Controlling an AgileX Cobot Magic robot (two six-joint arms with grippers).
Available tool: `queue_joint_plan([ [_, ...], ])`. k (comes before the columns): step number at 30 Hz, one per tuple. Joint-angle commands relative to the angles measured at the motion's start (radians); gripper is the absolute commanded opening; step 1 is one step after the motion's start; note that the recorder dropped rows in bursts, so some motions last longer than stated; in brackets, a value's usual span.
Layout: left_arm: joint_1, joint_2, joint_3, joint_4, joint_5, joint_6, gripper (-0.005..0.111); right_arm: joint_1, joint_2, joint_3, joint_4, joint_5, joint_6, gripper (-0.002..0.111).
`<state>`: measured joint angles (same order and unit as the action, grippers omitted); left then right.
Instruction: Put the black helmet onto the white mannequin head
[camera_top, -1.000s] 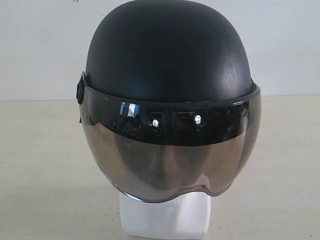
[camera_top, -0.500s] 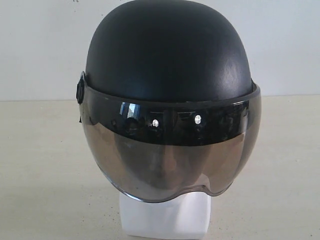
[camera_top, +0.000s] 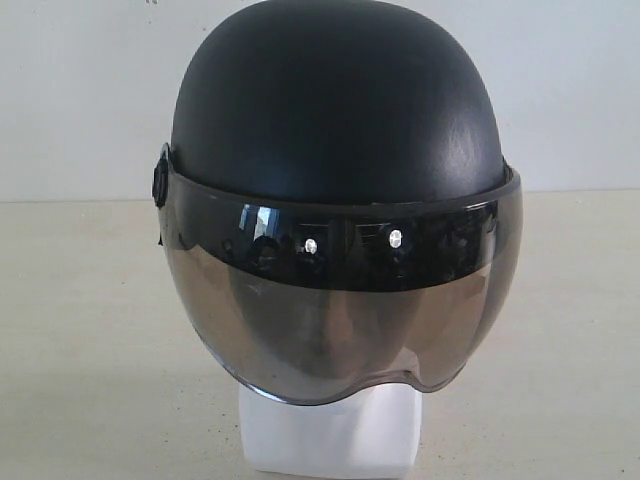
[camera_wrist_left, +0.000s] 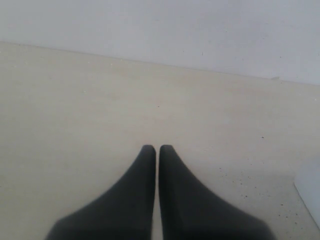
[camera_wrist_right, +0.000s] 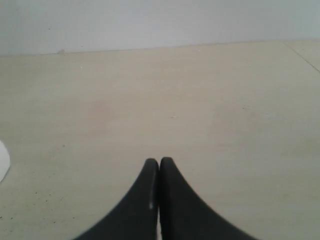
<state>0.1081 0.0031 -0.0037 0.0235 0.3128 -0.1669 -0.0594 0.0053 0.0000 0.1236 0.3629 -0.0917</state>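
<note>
Left gripper (camera_wrist_left: 158, 148): fingers pressed together, holding nothing.
Right gripper (camera_wrist_right: 159, 160): fingers pressed together, empty.
Helmet (camera_top: 335, 110): seated on the head, mid exterior view, visor (camera_top: 340, 320) down over the face.
Head (camera_top: 330, 435): white neck base shows at 6 o'clock under the helmet; face dim behind visor.
Table (camera_top: 90, 350): matte beige, faintly speckled, spreading to 3 and 9 o'clock.
Wall (camera_top: 80, 90): plain, pale, at 12 o'clock.

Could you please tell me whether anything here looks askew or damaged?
Nothing stands out: the black helmet sits about level on the white mannequin head, with its visor down over the face and unbroken.
</note>
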Motion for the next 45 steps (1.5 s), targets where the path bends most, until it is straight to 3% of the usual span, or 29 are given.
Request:
queue_joint_plan([
  [1,0.003,-0.003,0.004,-0.005,-0.005,-0.006,0.004,0.092,-0.005,0.000,-0.007,0.002,-0.031,0.000],
  [4,0.003,-0.003,0.004,-0.005,-0.005,-0.006,0.004,0.125,-0.005,0.000,-0.007,0.002,-0.041,0.000],
  [45,0.003,-0.003,0.004,-0.005,-0.005,-0.006,0.004,0.120,-0.005,0.000,0.000,0.002,-0.038,0.000],
])
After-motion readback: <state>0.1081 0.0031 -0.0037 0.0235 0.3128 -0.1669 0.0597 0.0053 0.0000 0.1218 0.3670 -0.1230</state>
